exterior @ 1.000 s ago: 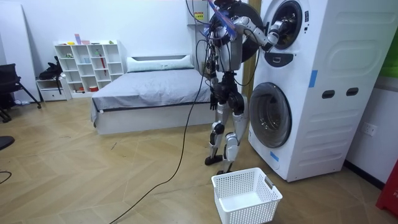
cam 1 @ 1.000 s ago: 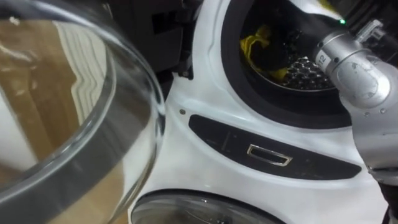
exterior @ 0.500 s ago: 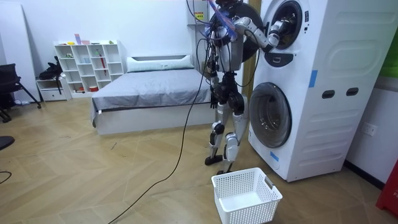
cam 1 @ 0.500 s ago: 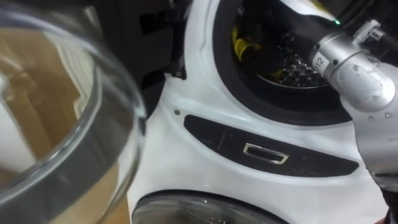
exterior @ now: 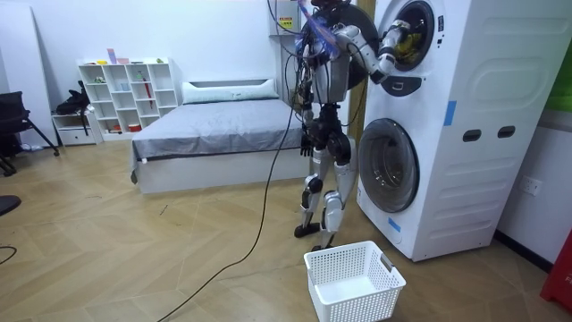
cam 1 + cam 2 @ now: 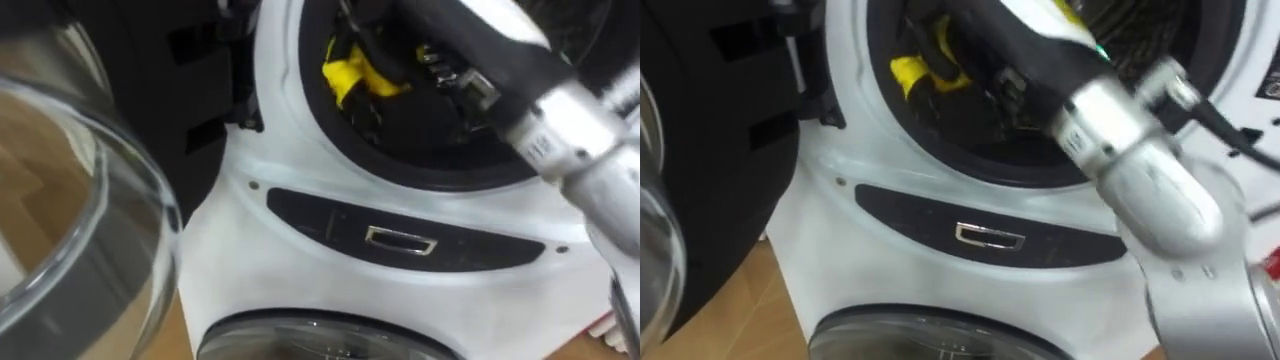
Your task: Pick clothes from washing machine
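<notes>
Since a second ago, eased the right arm back a little at the upper drum and brought the yellow garment [image 6: 356,76] forward with it: lay deep and dim in the drum then, shows bright now at the left lip of the opening, and in the room view right at the mouth. Turned the head as well, hence the slide of the whole eye view.

Standing close before the stacked washing machine [image 5: 465,125], on its left in the room view, with the right hand [image 5: 394,41] raised to the upper porthole, at the yellow cloth. Closed on the cloth. Swung wide open to the near left: the round glass door [image 6: 110,210]. Under the opening, a dark control strip [image 6: 400,240], and below that the rim of the lower door [image 6: 320,335]. On the floor near the feet, a white basket [image 5: 362,302].

Judged to be mid-extraction: reached in, cloth drawn to the mouth, not yet lifted clear of the lip. Calls next for a straight pull back over the lip without snagging the cloth there or on the open door, and after that a lowering toward the basket. Worth a look deeper in for more clothes, hidden for now behind the forearm.
</notes>
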